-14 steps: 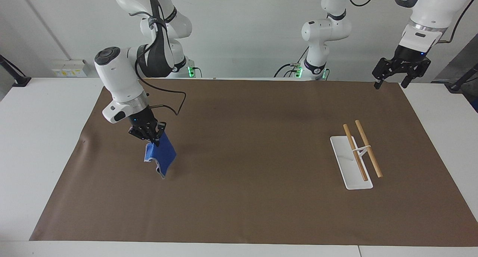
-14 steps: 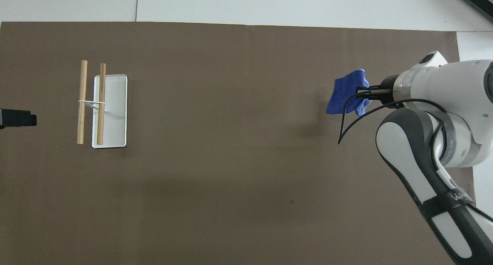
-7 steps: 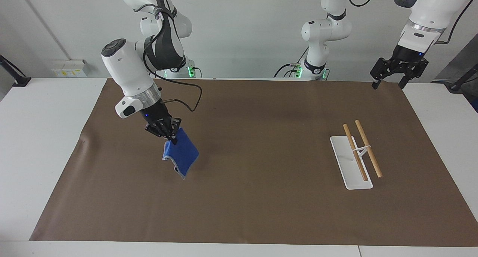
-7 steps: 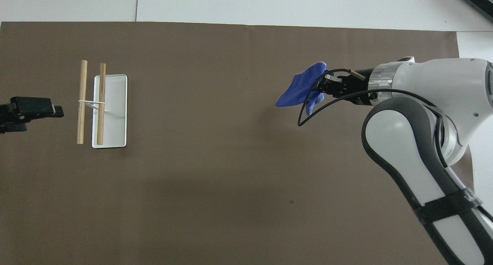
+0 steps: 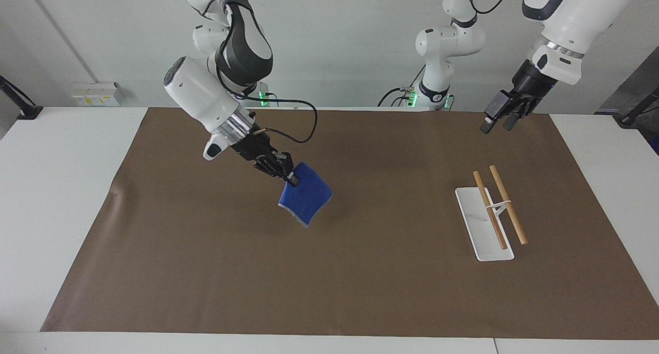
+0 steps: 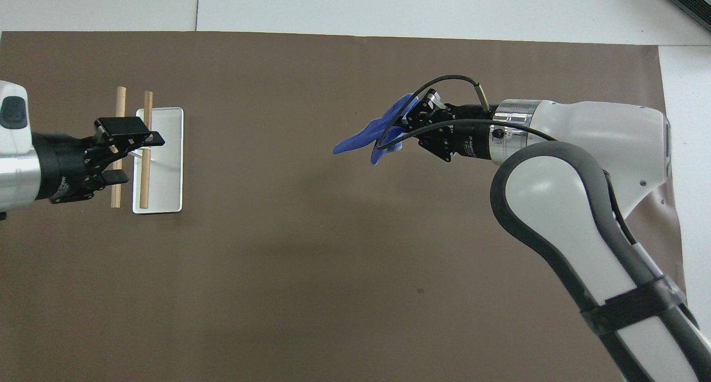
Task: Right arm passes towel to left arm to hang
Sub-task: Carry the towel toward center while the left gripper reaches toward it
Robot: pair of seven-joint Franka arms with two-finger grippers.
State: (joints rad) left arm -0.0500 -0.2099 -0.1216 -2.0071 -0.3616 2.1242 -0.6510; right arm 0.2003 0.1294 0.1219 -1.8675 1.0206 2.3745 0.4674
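Note:
My right gripper (image 5: 289, 178) is shut on a corner of the bright blue towel (image 5: 307, 194), which hangs from it in the air over the brown mat (image 5: 360, 271) near the table's middle. The gripper (image 6: 412, 118) and the towel (image 6: 358, 140) also show in the overhead view. My left gripper (image 5: 497, 123) is open and empty, raised over the mat, at the left arm's end. In the overhead view it (image 6: 133, 157) covers part of the rack. The rack has two wooden rods (image 5: 507, 205) on a white base (image 5: 481, 230).
The rack's white base (image 6: 166, 176) and rods (image 6: 147, 187) stand on the mat toward the left arm's end. The right arm's black cable (image 5: 304, 122) loops above the mat. White table (image 5: 56, 189) surrounds the mat.
My right gripper has carried the towel from the right arm's end toward the table's middle. My left gripper has turned and moved in toward the middle, now over the rack in the overhead view.

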